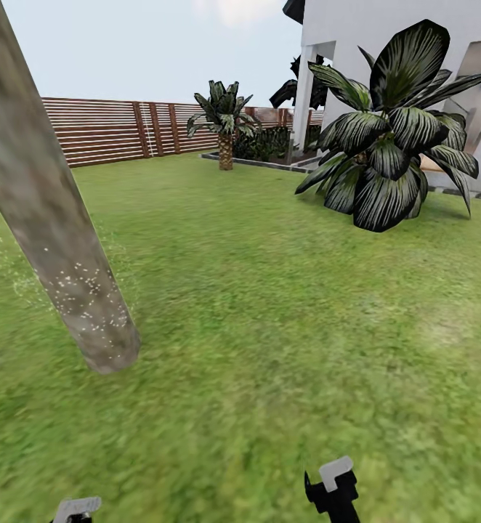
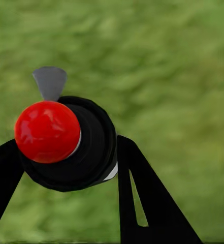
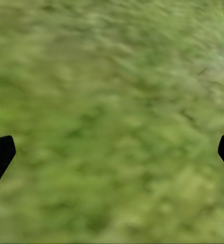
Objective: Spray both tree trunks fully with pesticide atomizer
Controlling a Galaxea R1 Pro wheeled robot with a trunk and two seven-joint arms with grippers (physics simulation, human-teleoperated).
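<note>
left gripper [image 2: 66, 168] fingers pinch the pesticide atomizer [image 2: 66, 145]; right gripper [image 3: 112, 152] fingers spread over lawn [image 1: 284, 305]. speckled tree trunk [image 1: 51, 218] stands near, grass open beyond to the fence [image 1: 102, 131].

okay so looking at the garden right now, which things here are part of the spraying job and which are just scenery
Part of the job:
- pesticide atomizer, held in the left pincer
- tree trunk, speckled with white droplets low down

Just scenery:
- short palms
- wooden fence
- white house
- right pincer, open over the lawn
</note>
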